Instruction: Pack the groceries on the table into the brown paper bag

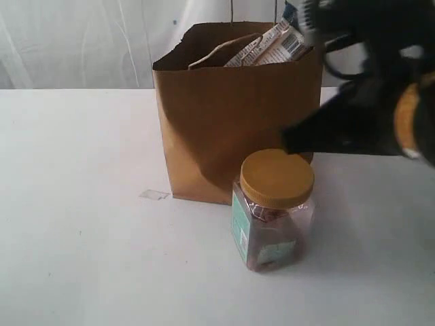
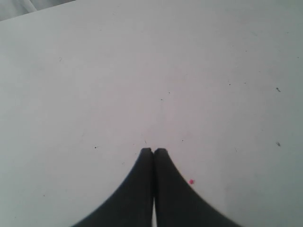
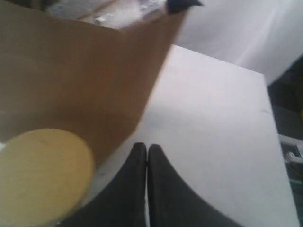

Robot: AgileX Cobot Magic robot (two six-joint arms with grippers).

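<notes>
Near the frame's lower centre, the yellow-lidded clear jar [image 1: 272, 231] should be gripped below its lid [image 1: 276, 178] once the right fingers [image 3: 132, 189], shut empty like the left fingers [image 2: 139, 189], are opened.

No word, brand or number can be read anywhere. The yellow-lidded clear jar [image 1: 272, 217], standing near and just in front of the brown paper bag [image 1: 217, 122], carries a teal label [image 1: 239, 225] on its left face, with a second patch of it low on its front. Whatever is printed on the label is too blurred to make out. A pale packet [image 1: 268, 46] sticking out of the top of the bag on its right side shows a barcode [image 1: 292, 42], whose digits are too small to tell. The bag's own sides are plain.
</notes>
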